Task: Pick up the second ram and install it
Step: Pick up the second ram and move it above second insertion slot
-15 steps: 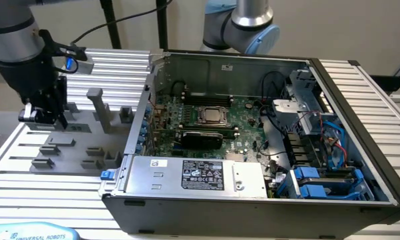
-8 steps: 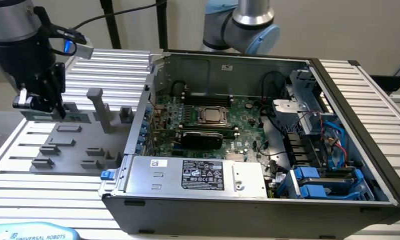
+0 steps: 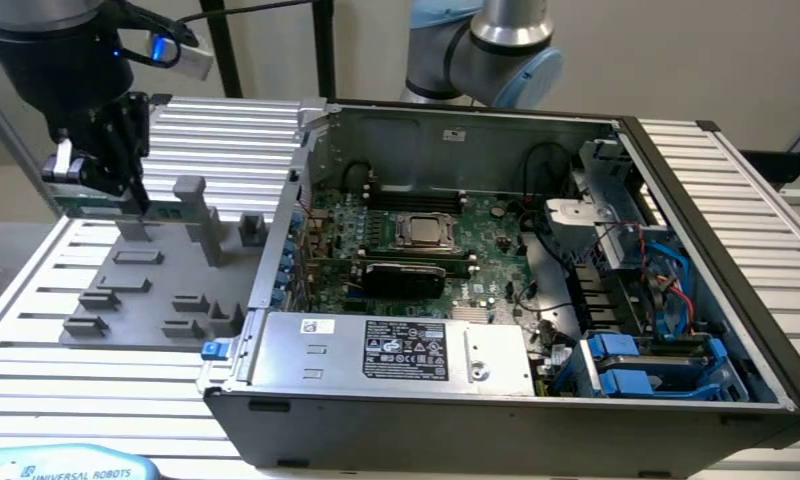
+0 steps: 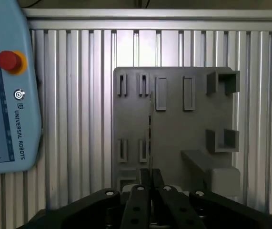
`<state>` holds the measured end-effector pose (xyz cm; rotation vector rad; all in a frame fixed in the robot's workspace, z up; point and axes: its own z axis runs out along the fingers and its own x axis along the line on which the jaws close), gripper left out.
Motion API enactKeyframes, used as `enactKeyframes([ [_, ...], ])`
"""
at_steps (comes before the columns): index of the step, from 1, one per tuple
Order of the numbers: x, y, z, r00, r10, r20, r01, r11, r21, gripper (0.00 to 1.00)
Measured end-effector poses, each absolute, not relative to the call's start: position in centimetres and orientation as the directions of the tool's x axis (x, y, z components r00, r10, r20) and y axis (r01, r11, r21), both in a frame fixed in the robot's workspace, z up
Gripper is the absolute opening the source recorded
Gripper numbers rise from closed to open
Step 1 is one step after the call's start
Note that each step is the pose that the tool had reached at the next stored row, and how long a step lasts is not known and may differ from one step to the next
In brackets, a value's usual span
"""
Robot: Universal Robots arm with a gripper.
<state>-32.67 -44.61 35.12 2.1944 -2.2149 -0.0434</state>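
Observation:
The second ram (image 3: 173,212) is a thin green stick that my gripper (image 3: 131,203) is shut on, at the exterior view's far left. It hangs level, over the grey holder plate (image 3: 147,300), beside its tall post. In the wrist view the ram (image 4: 150,125) shows edge-on as a thin line running out from my gripper (image 4: 150,175) over the holder plate (image 4: 174,138). The open computer case (image 3: 507,400) lies to the exterior view's right, with the large green motherboard (image 3: 494,235) inside it.
Grey slotted blocks (image 3: 193,195) stand up from the holder plate close to the ram. A teach pendant (image 4: 7,95) lies on the ribbed aluminium table (image 3: 53,390). A second arm's base (image 3: 487,50) rises behind the case. Cables and blue drive bays (image 3: 640,365) fill the case's right side.

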Motion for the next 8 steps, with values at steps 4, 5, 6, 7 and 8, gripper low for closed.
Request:
enactKeyframes([
  [4, -30.8, -44.6, 36.4, -0.009, -1.000, -0.003, -0.999, 0.009, 0.036, 0.13],
  [5, -30.4, -44.6, 36.7, -0.009, -1.000, -0.004, -0.999, 0.009, 0.036, 0.13],
  [6, -30.0, -44.6, 37.0, -0.009, -1.000, -0.004, -0.999, 0.009, 0.036, 0.13],
  [7, -29.5, -44.6, 37.3, -0.009, -1.000, -0.004, -0.999, 0.009, 0.036, 0.13],
  [8, -29.0, -44.6, 37.6, -0.009, -1.000, -0.004, -0.999, 0.009, 0.036, 0.13],
])
